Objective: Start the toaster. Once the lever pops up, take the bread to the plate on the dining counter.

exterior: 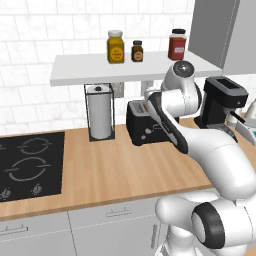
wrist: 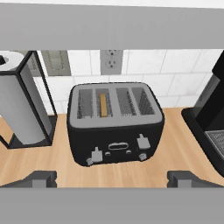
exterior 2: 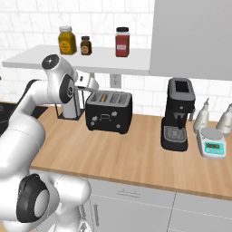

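Your end effector (wrist: 112,178) hangs released before the black boxy toaster (wrist: 114,122) | tan bread slice (wrist: 103,105) slotted upright, ready | press lever next.

A black toaster (wrist: 116,131) with grey slot tops holds a tan-brown bread (wrist: 103,105) slice, centre frame, on a light-wood surface (wrist: 175,144); white tiled wall (wrist: 144,65) behind, white paper towel roll (wrist: 19,105) in a black frame at left.

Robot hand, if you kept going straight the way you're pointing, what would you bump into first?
Most likely the toaster. The open hand points at its black front, just under the slot with the bread. How far off is hard to tell.
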Motion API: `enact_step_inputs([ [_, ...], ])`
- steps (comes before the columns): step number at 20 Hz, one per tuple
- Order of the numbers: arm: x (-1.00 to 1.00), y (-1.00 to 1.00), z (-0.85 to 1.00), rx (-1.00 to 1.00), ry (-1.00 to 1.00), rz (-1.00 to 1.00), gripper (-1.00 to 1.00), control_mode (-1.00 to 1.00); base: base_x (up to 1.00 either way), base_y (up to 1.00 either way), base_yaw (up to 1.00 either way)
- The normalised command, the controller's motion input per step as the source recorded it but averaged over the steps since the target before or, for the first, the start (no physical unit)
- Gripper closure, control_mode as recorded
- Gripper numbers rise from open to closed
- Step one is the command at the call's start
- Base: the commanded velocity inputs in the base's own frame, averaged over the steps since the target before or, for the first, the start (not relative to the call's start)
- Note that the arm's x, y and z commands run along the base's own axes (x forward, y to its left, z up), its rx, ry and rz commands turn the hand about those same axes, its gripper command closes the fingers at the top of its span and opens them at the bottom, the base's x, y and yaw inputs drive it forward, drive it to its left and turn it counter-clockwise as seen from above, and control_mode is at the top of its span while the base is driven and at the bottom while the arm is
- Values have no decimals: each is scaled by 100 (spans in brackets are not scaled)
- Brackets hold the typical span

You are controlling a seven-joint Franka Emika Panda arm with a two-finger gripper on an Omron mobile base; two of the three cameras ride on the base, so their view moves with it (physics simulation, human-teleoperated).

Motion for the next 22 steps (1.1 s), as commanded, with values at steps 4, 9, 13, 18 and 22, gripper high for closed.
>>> enact_step_inputs([
  [4,0,0,0,0,0,0,-100,-100,0,0,0],
  [9,0,0,0,0,0,0,-100,-100,0,0,0],
  [13,0,0,0,0,0,0,-100,-100,0,0,0],
  [18,0,0,0,0,0,0,-100,-100,0,0,0],
  [22,0,0,0,0,0,0,-100,-100,0,0,0],
])
